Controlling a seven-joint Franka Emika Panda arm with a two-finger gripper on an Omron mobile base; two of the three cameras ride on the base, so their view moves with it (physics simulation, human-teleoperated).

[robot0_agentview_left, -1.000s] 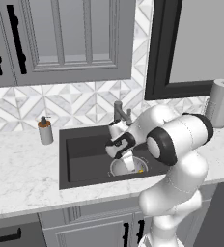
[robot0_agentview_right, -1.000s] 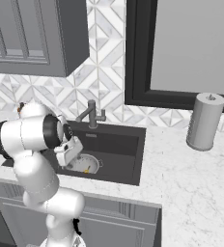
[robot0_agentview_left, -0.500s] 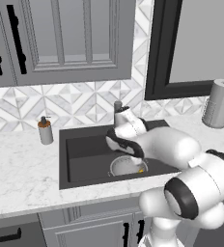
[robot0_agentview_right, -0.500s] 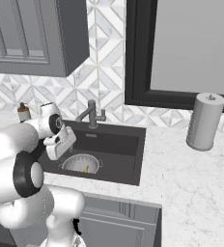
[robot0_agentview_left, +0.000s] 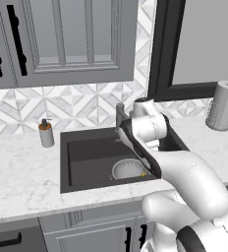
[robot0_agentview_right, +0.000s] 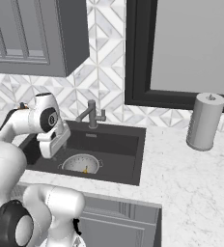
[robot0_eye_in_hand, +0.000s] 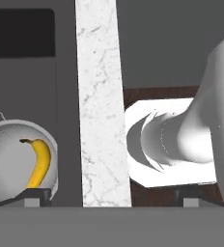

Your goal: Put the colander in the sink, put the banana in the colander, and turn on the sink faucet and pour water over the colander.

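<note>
The silver colander (robot0_agentview_right: 82,163) stands on the floor of the black sink (robot0_agentview_right: 126,144), near its front wall. Inside the bowl lies the yellow banana (robot0_eye_in_hand: 39,162), also seen as a small yellow patch (robot0_agentview_left: 143,173). My gripper (robot0_eye_in_hand: 114,195) is open, its dark fingertips (robot0_eye_in_hand: 36,195) wide apart with nothing between them. It hovers above the sink's front edge, up and to the side of the colander (robot0_eye_in_hand: 10,166). The grey sink faucet (robot0_agentview_right: 91,115) stands at the back rim with no water running.
A soap dispenser bottle (robot0_agentview_left: 46,134) stands on the marble counter left of the sink. A grey paper towel roll (robot0_agentview_right: 204,121) stands on the counter at the right. The marble front counter strip (robot0_eye_in_hand: 102,96) runs under the hand. Dark cabinets hang above.
The hand has lifted up and away from the colander toward the sink's front edge, and the arm has swung round. The gripper stays open. The banana stays in the colander.
</note>
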